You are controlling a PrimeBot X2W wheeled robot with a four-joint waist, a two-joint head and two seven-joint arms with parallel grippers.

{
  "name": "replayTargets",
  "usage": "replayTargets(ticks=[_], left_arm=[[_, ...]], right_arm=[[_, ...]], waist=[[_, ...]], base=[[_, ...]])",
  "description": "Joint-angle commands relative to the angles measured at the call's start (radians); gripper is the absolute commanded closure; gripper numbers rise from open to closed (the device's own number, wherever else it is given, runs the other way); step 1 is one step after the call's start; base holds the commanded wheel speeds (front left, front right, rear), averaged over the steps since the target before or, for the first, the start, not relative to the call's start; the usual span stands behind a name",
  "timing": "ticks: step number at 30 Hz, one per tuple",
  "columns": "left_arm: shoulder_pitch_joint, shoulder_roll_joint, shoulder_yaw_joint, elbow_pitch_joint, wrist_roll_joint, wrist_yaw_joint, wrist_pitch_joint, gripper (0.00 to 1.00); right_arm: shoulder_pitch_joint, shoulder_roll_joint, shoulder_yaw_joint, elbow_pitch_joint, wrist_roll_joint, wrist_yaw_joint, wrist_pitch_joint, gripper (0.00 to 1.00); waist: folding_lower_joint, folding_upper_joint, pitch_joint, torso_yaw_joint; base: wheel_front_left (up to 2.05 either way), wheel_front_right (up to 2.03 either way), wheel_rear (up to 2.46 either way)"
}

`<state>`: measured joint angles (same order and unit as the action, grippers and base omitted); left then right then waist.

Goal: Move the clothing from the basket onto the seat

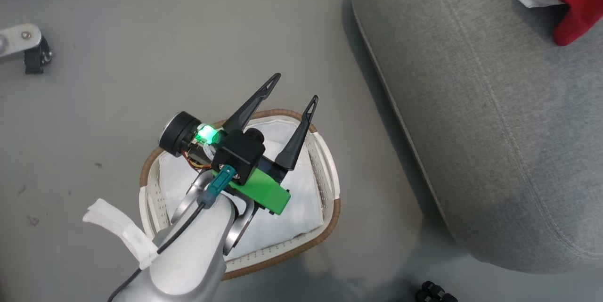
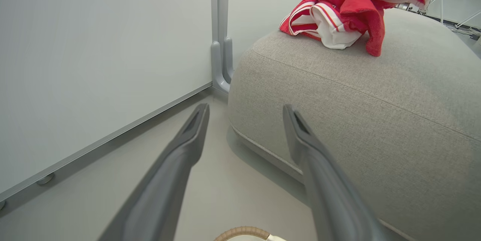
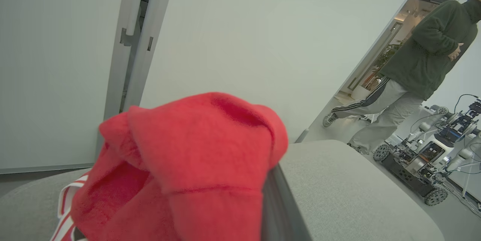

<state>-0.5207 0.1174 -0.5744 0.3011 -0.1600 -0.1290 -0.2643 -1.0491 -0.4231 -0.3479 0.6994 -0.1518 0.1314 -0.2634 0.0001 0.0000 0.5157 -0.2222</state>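
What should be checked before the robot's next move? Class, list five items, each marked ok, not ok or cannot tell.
1. Left gripper open and empty: ok.
2. Basket free of red clothing: ok where visible; the white liner shows, the left arm hides part.
3. Striped garment lying on the seat: ok.
4. Plain red garment released by the right gripper: not ok; fabric drapes over its fingers.
5. Person standing apart from the seat: ok.
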Motion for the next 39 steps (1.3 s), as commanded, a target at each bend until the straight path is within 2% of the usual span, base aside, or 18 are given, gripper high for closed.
replayTargets(ticks=[1, 7, 11, 13, 15, 26, 32, 36, 39], left_arm=[[-0.014, 0.005, 0.007, -0.003, 0.014, -0.002, 0.0, 0.0], [0.01, 0.016, 0.017, 0.007, 0.018, -0.002, 0.0, 0.0], [0.019, 0.016, 0.016, 0.013, 0.014, -0.002, 0.0, 0.0], [0.022, 0.014, 0.014, 0.015, 0.006, -0.002, 0.0, 0.0], [0.025, 0.01, 0.01, 0.015, 0.002, -0.002, 0.0, 0.0], [0.065, -0.019, 0.018, 0.02, -0.054, -0.002, 0.0, 0.0], [0.109, -0.037, 0.087, 0.016, -0.072, 0.0, 0.0, 0.0], [0.141, -0.052, 0.159, 0.013, -0.092, 0.014, 0.0, 0.0], [0.167, -0.057, 0.207, 0.013, -0.102, 0.024, 0.0, 0.0]], right_arm=[[0.034, 0.02, -0.008, 0.022, -0.01, -0.001, -0.002, 1.0], [0.107, 0.075, -0.025, 0.076, -0.026, -0.001, -0.002, 1.0], [0.143, 0.096, -0.018, 0.071, -0.025, -0.001, -0.002, 1.0], [0.165, 0.107, -0.015, 0.057, -0.029, -0.001, -0.002, 0.57], [0.191, 0.113, -0.012, 0.036, -0.034, -0.001, -0.002, 0.0], [0.34, 0.144, 0.039, -0.055, -0.011, -0.001, -0.002, 0.0], [0.368, 0.126, 0.084, -0.093, 0.003, -0.001, -0.002, 0.0], [0.351, 0.11, 0.118, -0.103, 0.0, -0.001, -0.002, 0.0], [0.346, 0.121, 0.145, -0.093, 0.009, -0.001, -0.002, 0.0]], waist=[[-0.0001, 0.0, 0.063, 0.05], [-0.0001, 0.0, 0.066, 0.026], [-0.0001, 0.0, 0.048, 0.005], [-0.0001, 0.0, 0.034, -0.005], [-0.0001, 0.0, 0.017, -0.012], [-0.0001, 0.0, -0.129, -0.019], [-0.0001, 0.0, -0.232, 0.005], [-0.0001, 0.0, -0.305, 0.045], [-0.0001, 0.0, -0.345, 0.074]], base=[[0.0, 0.0, 0.0], [0.0, 0.0, 0.0], [0.0, 0.0, 0.0], [0.0, 0.0, 0.0], [0.0, 0.0, 0.0], [0.0, 0.0, 0.0], [0.0, 0.0, 0.0], [0.0, 0.0, 0.0], [0.0, 0.0, 0.0]])
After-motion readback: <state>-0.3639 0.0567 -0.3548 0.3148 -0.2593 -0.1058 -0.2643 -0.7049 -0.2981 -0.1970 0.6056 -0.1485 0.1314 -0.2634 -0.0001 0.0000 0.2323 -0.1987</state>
